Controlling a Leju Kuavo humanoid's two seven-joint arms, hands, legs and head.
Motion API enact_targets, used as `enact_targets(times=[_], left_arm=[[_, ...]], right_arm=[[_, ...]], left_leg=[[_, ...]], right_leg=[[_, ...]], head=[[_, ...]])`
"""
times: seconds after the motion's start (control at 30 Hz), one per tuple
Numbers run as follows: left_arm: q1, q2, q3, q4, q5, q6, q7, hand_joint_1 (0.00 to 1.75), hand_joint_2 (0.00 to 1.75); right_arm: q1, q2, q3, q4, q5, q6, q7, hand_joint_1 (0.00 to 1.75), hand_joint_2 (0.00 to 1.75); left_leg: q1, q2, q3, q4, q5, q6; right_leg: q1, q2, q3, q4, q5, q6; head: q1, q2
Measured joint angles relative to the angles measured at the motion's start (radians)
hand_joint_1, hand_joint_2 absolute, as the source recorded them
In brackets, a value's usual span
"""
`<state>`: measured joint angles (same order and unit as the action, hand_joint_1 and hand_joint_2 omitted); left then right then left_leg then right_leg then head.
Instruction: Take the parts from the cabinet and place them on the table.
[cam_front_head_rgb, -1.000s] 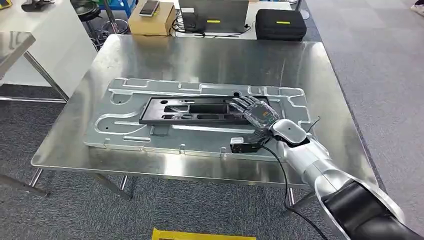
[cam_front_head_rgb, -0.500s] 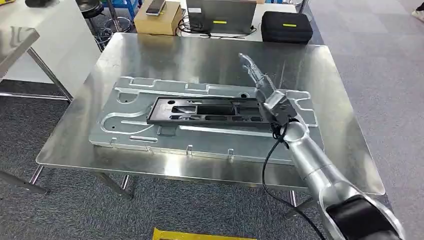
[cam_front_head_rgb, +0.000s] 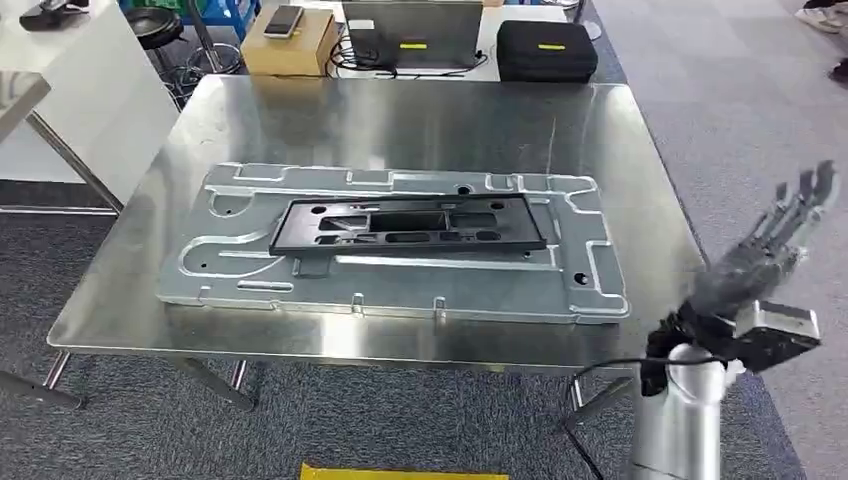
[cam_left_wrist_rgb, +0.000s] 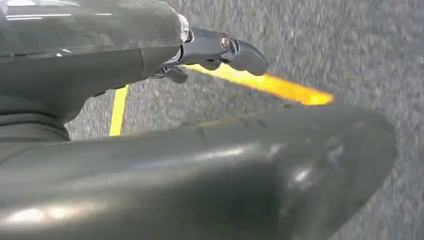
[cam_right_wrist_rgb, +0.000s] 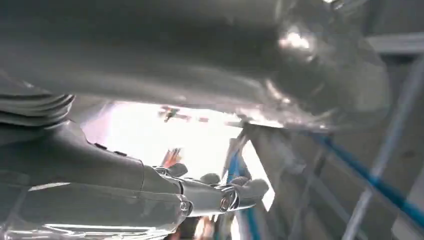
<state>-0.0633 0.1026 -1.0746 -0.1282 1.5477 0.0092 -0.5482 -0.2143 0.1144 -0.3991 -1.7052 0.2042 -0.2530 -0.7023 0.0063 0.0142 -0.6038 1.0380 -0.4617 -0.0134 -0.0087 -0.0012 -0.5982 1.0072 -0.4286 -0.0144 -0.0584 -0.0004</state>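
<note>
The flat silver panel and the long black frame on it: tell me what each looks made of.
Flat silver panel: likely stamped sheet metal, with a dull grey sheen and pressed ridges. Long black frame: probably moulded plastic, matte with cut-out openings, though painted metal is possible.

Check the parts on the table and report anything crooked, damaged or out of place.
Nothing stands out. The black frame lies flat on the silver panel, roughly lined up with it, and the panel rests fully on the table. The right hand is off to the side, holding nothing.
</note>
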Motion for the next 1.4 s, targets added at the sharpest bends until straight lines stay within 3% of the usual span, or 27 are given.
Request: enact_targets(times=[0.07,0.13,0.17,0.2,0.3,0.4,0.47,0.5,0.6,0.63,0.67,0.7,0.77,0.8,0.83,0.87,0.93,1.0,1.03,1.1,1.13,1.17,1.23,1.27,1.3,1.37,1.4], left_arm=[[0.0,0.0,0.0,0.001,0.003,-0.004,0.0,0.0,0.0],[0.0,0.001,-0.001,0.003,0.006,-0.012,-0.001,0.0,0.0],[0.0,0.001,-0.002,0.004,0.006,-0.015,-0.003,0.0,0.0],[-0.001,0.001,-0.002,0.004,0.007,-0.016,-0.005,0.0,0.0],[-0.006,0.003,-0.003,0.005,0.015,-0.019,-0.008,0.0,0.0],[-0.01,0.002,-0.003,0.005,0.022,-0.024,-0.012,0.0,0.0],[-0.008,0.002,-0.003,0.005,0.022,-0.024,-0.015,0.0,0.0],[-0.012,0.001,-0.003,0.005,0.022,-0.025,-0.015,0.0,0.0],[-0.009,0.001,-0.006,0.005,0.022,-0.028,-0.018,0.0,0.0],[-0.008,0.0,-0.007,0.006,0.022,-0.028,-0.018,0.0,0.0],[-0.007,0.0,-0.008,0.006,0.022,-0.028,-0.018,0.0,0.0],[-0.006,-0.001,-0.008,0.006,0.022,-0.028,-0.018,0.0,0.0],[-0.006,-0.003,-0.007,0.006,0.022,-0.029,-0.017,0.0,0.0],[-0.007,-0.003,-0.007,0.006,0.022,-0.029,-0.015,0.0,0.0],[-0.008,-0.005,-0.008,0.005,0.022,-0.029,-0.014,0.0,0.0],[-0.008,-0.007,-0.007,0.006,0.022,-0.029,-0.014,0.0,0.0],[-0.008,-0.007,-0.007,0.006,0.022,-0.029,-0.014,0.0,0.0],[-0.005,-0.007,-0.007,0.008,0.022,-0.03,-0.008,0.0,0.0],[-0.003,-0.011,-0.007,0.008,0.021,-0.029,-0.006,0.0,0.0],[0.002,-0.011,-0.007,0.008,0.022,-0.028,0.001,0.0,0.0],[0.002,-0.011,-0.007,0.008,0.022,-0.028,0.001,0.0,0.0],[0.003,-0.011,-0.007,0.008,0.022,-0.029,0.0,0.0,0.0],[0.005,-0.012,-0.007,0.008,0.021,-0.03,-0.003,0.0,0.0],[0.005,-0.013,-0.008,0.008,0.02,-0.031,-0.004,0.0,0.0],[0.005,-0.014,-0.008,0.008,0.016,-0.031,-0.005,0.0,0.0],[0.002,-0.016,-0.015,0.008,0.006,-0.032,-0.003,0.0,0.0],[0.003,-0.016,-0.022,0.008,0.002,-0.033,0.0,0.0,0.0]], right_arm=[[0.054,-0.001,-0.045,-0.002,0.056,-0.042,0.0,0.0,0.0],[0.118,-0.001,-0.095,0.004,0.118,-0.084,0.001,0.0,0.0],[0.148,0.0,-0.117,0.007,0.148,-0.1,0.003,0.0,0.0],[0.172,0.004,-0.137,0.012,0.183,-0.118,0.008,0.0,0.0],[0.219,0.008,-0.193,0.028,0.258,-0.133,0.037,0.0,0.0],[0.242,0.01,-0.223,0.07,0.353,-0.115,0.08,0.0,0.0],[0.255,0.014,-0.243,0.117,0.385,-0.098,0.09,0.0,0.0],[0.259,0.021,-0.257,0.142,0.404,-0.093,0.097,0.0,0.0],[0.261,0.054,-0.307,0.219,0.496,-0.085,0.118,0.0,0.0],[0.261,0.066,-0.328,0.25,0.527,-0.084,0.119,0.0,0.0],[0.261,0.08,-0.347,0.277,0.56,-0.082,0.118,0.0,0.0],[0.26,0.093,-0.37,0.306,0.588,-0.079,0.116,0.0,0.0],[0.252,0.124,-0.422,0.373,0.645,-0.076,0.116,0.0,0.0],[0.247,0.137,-0.454,0.414,0.684,-0.077,0.115,0.0,0.0],[0.239,0.146,-0.475,0.441,0.706,-0.078,0.111,0.0,0.0],[0.232,0.162,-0.514,0.493,0.744,-0.088,0.096,0.0,0.0],[0.222,0.177,-0.576,0.588,0.785,-0.1,0.084,0.0,0.0],[0.22,0.177,-0.641,0.693,0.827,-0.073,0.093,0.0,0.0],[0.219,0.177,-0.668,0.745,0.85,-0.07,0.097,0.0,0.0],[0.22,0.171,-0.714,0.847,0.881,-0.059,0.115,0.0,0.0],[0.22,0.166,-0.728,0.895,0.893,-0.053,0.13,0.0,0.0],[0.219,0.161,-0.739,0.938,0.908,-0.047,0.152,0.0,0.0],[0.22,0.153,-0.748,1.013,0.94,-0.042,0.197,0.0,0.0],[0.219,0.153,-0.751,1.052,0.956,-0.042,0.219,0.0,0.0],[0.216,0.153,-0.754,1.082,0.967,-0.042,0.24,0.0,0.0],[0.212,0.152,-0.756,1.138,0.998,-0.025,0.299,0.0,0.0],[0.211,0.151,-0.757,1.167,1.011,-0.014,0.328,0.0,0.0]], left_leg=[[0.004,-0.004,-0.037,0.121,-0.096,-0.003],[0.006,-0.004,-0.078,0.271,-0.174,-0.008],[0.008,-0.004,-0.07,0.283,-0.175,-0.009],[0.009,-0.004,-0.039,0.248,-0.158,-0.01],[0.013,-0.012,0.145,-0.025,-0.082,-0.004],[0.004,-0.015,0.14,-0.042,-0.075,0.011],[0.001,-0.012,0.13,-0.047,-0.053,0.028],[0.006,-0.002,0.117,-0.049,-0.039,0.036],[0.004,0.002,0.079,-0.049,-0.007,0.048],[0.003,0.004,0.066,-0.049,0.002,0.048],[0.001,0.005,0.05,-0.046,0.012,0.047],[0.001,0.006,0.037,-0.042,0.02,0.046],[0.001,0.008,0.014,-0.035,0.031,0.041],[0.001,0.008,0.006,-0.03,0.036,0.038],[-0.001,0.009,0.002,-0.024,0.039,0.033],[-0.002,0.009,0.0,-0.021,0.043,0.027],[0.004,0.012,0.002,-0.026,0.057,0.012],[0.003,0.01,-0.007,-0.026,0.062,0.001],[0.005,0.002,-0.019,-0.003,0.015,-0.004],[0.012,-0.002,-0.048,0.122,-0.114,-0.01],[0.013,-0.003,-0.06,0.197,-0.156,-0.015],[0.014,-0.003,-0.064,0.251,-0.165,-0.018],[0.015,-0.003,-0.026,0.249,-0.102,-0.021],[0.016,-0.003,0.024,0.188,-0.055,-0.02],[0.017,-0.004,0.083,0.108,-0.036,-0.018],[0.012,-0.014,0.202,-0.071,-0.094,-0.011],[0.009,-0.015,0.188,-0.061,-0.093,0.0]], right_leg=[[-0.001,0.001,-0.008,0.0,0.007,-0.01],[0.0,0.002,-0.022,0.001,0.017,-0.009],[0.0,0.003,-0.029,0.001,0.023,-0.007],[-0.001,0.004,-0.037,0.002,0.029,-0.004],[-0.003,0.013,-0.057,0.011,0.047,0.011],[0.001,0.016,-0.059,0.009,0.066,0.031],[-0.004,0.019,-0.06,-0.003,0.086,0.047],[-0.007,0.017,-0.071,0.009,0.062,0.05],[-0.006,0.011,-0.121,0.19,-0.13,0.058],[-0.006,0.011,-0.132,0.259,-0.162,0.06],[-0.006,0.011,-0.131,0.306,-0.162,0.061],[-0.005,0.011,-0.111,0.308,-0.141,0.06],[-0.004,0.01,-0.008,0.191,-0.077,0.055],[-0.003,0.006,0.064,0.094,-0.067,0.048],[0.003,0.001,0.122,0.005,-0.101,0.039],[0.007,0.001,0.138,-0.024,-0.107,0.033],[0.014,0.002,0.129,-0.022,-0.099,0.022],[0.002,-0.002,0.118,-0.038,-0.073,0.006],[0.004,-0.001,0.104,-0.038,-0.06,-0.002],[0.006,-0.001,0.077,-0.037,-0.04,-0.01],[0.007,-0.001,0.063,-0.036,-0.03,-0.01],[0.007,-0.001,0.048,-0.033,-0.02,-0.008],[0.006,-0.001,0.016,-0.023,-0.002,-0.004],[0.005,0.0,-0.002,-0.015,0.006,-0.001],[0.005,0.001,-0.016,-0.008,0.012,0.003],[0.01,0.003,-0.026,0.006,0.022,0.015],[0.01,0.001,-0.021,0.002,0.032,0.023]], head=[[0.0,0.0],[0.0,0.0],[0.0,0.0],[0.0,0.0],[0.0,0.0],[0.0,0.0],[0.0,0.0],[0.0,0.0],[0.001,0.0],[0.0,0.0],[0.001,0.0],[0.0,0.0],[0.0,0.0],[0.0,0.0],[0.0,0.0],[0.0,0.0],[0.0,0.0],[0.0,0.0],[0.0,0.0],[0.0,0.0],[0.0,0.0],[0.0,0.0],[0.0,0.0],[0.0,0.0],[0.0,0.0],[0.0,0.0],[0.0,0.0]])
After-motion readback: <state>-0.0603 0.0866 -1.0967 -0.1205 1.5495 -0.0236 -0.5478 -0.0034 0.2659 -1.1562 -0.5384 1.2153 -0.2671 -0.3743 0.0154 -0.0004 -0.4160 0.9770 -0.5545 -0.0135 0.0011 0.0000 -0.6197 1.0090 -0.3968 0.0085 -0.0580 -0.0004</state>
